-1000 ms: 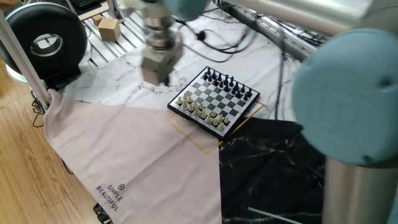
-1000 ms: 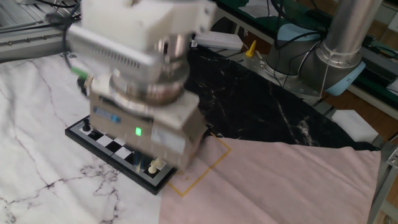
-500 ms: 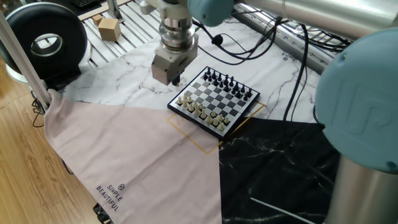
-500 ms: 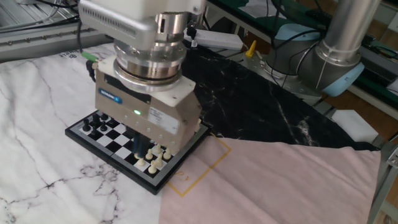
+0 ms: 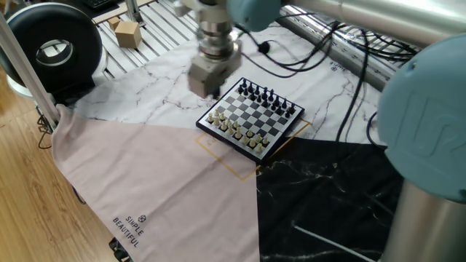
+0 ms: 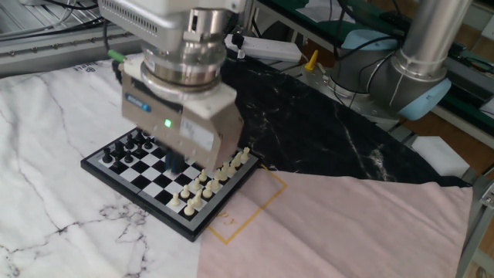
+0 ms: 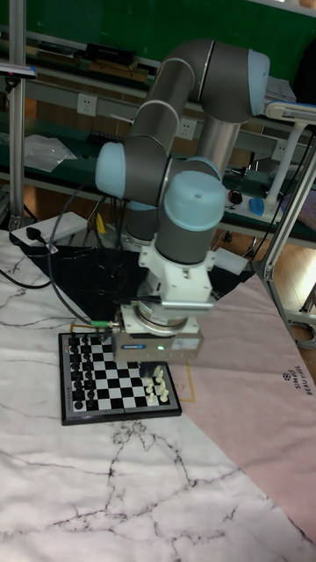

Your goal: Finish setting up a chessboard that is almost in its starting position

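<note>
Tall fixed view: chessboard (image 7: 105, 379) under pincer (image 7: 149, 372).

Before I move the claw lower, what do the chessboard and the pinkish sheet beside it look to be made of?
The chessboard looks like hard plastic: rigid, flat, with a raised black rim and a faint sheen, though wood cannot be ruled out. The pinkish sheet looks like matte woven cloth: it drapes limp over the table edge and carries printed lettering.

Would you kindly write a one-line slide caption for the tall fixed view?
UR5 gripper above a chessboard on a marble-patterned table, black pieces opposite cream pieces.
</note>
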Motion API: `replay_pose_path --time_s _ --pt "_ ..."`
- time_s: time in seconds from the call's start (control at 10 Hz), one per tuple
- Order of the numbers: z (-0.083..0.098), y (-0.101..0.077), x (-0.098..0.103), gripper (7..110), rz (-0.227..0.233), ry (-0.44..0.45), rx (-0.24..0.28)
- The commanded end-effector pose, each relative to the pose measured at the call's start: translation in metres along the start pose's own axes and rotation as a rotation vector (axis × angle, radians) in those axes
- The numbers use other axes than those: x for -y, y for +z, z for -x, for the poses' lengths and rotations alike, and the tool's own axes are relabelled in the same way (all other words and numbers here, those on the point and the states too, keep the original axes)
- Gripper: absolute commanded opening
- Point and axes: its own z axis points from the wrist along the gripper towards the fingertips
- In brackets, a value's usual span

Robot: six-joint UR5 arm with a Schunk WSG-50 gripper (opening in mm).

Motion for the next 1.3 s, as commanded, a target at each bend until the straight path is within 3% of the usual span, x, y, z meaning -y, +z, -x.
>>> replay_pose_path --time_s 0.0,0.1,0.3,0.4,1.0,1.2 --pt "-0.041 0.010 0.008 7 0.091 -0.031 -0.052" --pt "-0.038 0.011 -0.001 7 0.116 -0.035 -0.050" --pt "-0.029 0.021 -0.006 7 0.094 -0.028 -0.042" --pt "-0.028 0.023 -0.011 7 0.111 -0.027 -0.042" --pt "-0.056 0.035 -0.023 7 0.146 -0.021 -0.134" --pt "-0.056 0.035 -0.026 7 0.155 -0.019 -0.135"
